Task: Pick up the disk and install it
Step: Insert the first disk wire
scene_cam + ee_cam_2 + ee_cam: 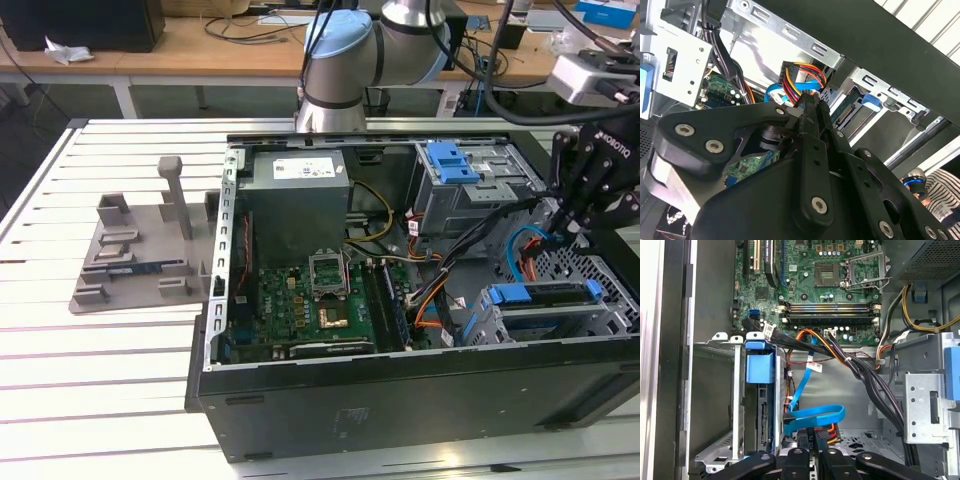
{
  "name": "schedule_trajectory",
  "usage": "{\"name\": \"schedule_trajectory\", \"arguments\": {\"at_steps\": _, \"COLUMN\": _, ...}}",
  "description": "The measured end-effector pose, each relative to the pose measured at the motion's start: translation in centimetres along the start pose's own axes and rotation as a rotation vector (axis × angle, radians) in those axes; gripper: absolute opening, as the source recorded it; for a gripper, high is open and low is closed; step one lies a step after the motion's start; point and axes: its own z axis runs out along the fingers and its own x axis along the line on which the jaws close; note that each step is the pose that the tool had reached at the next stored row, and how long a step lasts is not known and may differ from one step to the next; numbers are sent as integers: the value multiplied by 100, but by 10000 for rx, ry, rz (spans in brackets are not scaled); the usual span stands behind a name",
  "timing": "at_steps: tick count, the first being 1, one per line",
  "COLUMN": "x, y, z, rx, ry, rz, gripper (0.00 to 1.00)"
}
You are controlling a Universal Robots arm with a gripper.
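Observation:
The disk [545,295] lies in the drive cage at the case's near corner on the exterior view's right, with blue carrier rails along its edges. In the first wrist view the disk [763,412] sits edge-on in that cage under a blue tab. My gripper [562,222] hangs just behind the cage, among the cables. In both wrist views its black fingers [796,458] are closed on a black cable connector [811,439] with red, yellow and orange wires [799,75], beside a blue flat data cable [815,416]. The connector is a short way from the disk's end.
The open black case [400,390] lies on a white slatted table [100,370]. Inside are the green mainboard [305,305], a grey power-supply box [295,200], a second metal cage with a blue latch [452,160] and black cable bundles [867,375]. A grey fixture [140,250] stands beside the case.

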Motion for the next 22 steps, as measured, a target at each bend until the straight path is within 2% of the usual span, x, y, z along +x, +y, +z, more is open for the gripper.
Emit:
{"name": "schedule_trajectory", "arguments": {"at_steps": 5, "x": 11, "y": 65, "z": 15, "rx": 0, "ry": 0, "rz": 0, "gripper": 17}}
{"name": "schedule_trajectory", "arguments": {"at_steps": 22, "x": 40, "y": 150, "z": 66, "rx": 0, "ry": 0, "rz": 0, "gripper": 17}}
